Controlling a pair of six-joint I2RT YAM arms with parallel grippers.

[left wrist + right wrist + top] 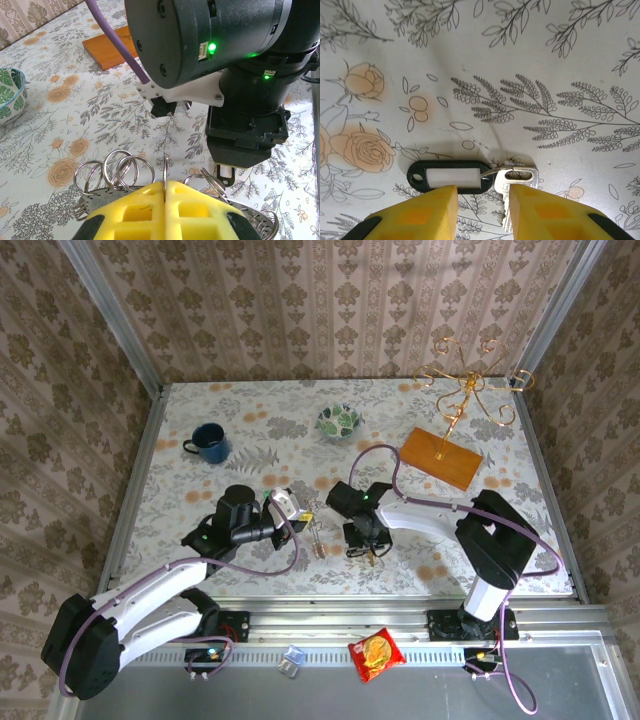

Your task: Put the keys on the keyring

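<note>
Left gripper (165,189), with its chunky yellow fingers, is squeezed fully shut. The right gripper (482,205) has its yellow fingers partly apart, and nothing is held between them. Both hang over the big flowery table (260,455), the right one low and the left one higher, close together near its front edge. I think this is so the two can work on the same small things.

The fat black wrist of the right arm (200,45) sits just across from the left fingers.

Next in size is the silver metal strip with wire rings (92,202) on it, right under the left fingers. They pinch one thin silver ring (165,167) that stands up from it, likely to keep the strip steady. I cannot tell if the strip rests on the table or hangs above it.

Smaller is the black oval key tag with a white label (451,176), flat on the table below the right fingers. A small silver key (516,182) is joined to its end. The right fingers sit on either side of the spot where these two meet, so they look ready to close on one of them.
</note>
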